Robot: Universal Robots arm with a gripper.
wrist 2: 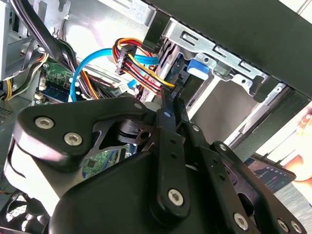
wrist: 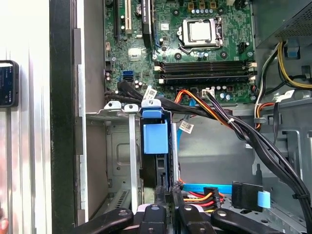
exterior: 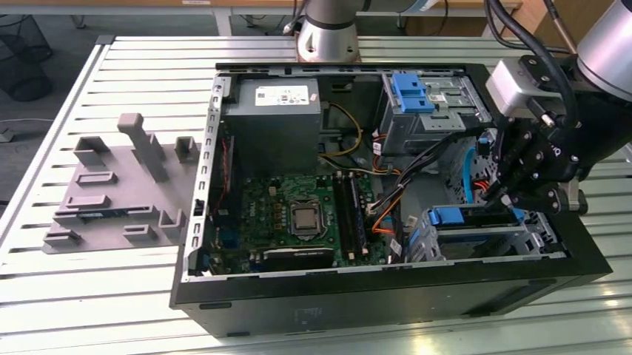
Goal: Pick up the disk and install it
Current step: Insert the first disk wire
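On the exterior view's left, a grey fixture plate (exterior: 114,188) with upright blocks is lying on the slatted metal worktop (exterior: 59,296). Beside it, the open black computer case (exterior: 395,296) is sitting with its side panel off. Inside, the grey power supply (exterior: 271,118) is occupying the far left corner, and the green motherboard (exterior: 296,214) is lying nearer, its processor socket (wrist: 200,31) and memory slots (wrist: 204,68) facing up. A bundle of black, orange and yellow cables (wrist: 219,114) is running across toward the drive bays. At the far right, a metal drive cage (exterior: 430,111) is carrying a blue plastic latch piece (exterior: 410,92).

At the near right of the case, the disk (exterior: 464,217) is sitting in the lower drive cage (exterior: 493,240), its blue bracket (wrist: 155,134) standing between the cage's metal rails. The gripper (exterior: 493,196) is hanging just above that bay with its fingers (wrist: 163,195) drawn together, closed on the edge of the disk in both wrist views. A blue data cable (wrist 2: 85,66) is curving behind it.
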